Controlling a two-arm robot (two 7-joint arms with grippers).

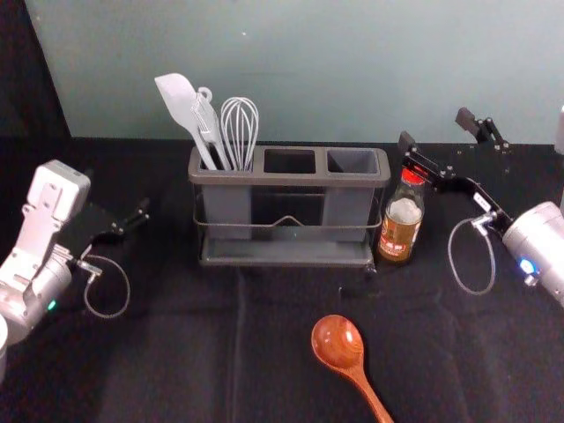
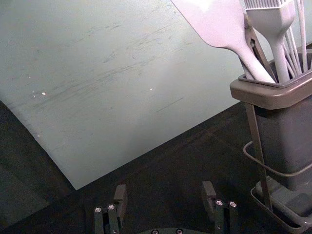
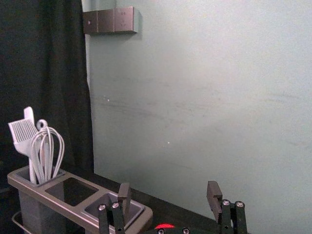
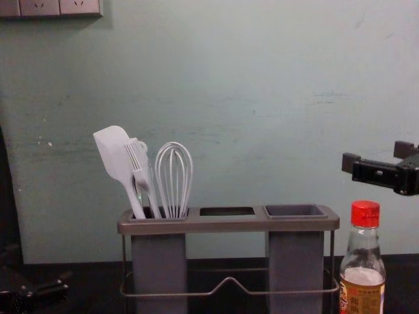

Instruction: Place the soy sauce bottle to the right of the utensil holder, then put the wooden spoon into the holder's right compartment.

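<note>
A scuffed grey-green wall [image 1: 308, 70] backs the black cloth-covered desk [image 1: 203, 339]. The right pincer [image 1: 435, 129] hangs wide at upper right; the left pincer [image 1: 118, 194], also wide, idles at left.

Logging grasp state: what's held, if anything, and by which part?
Nothing is held. Right pincer is open, higher than the soy sauce bottle; left pincer is open and empty, left of the utensil holder.
</note>
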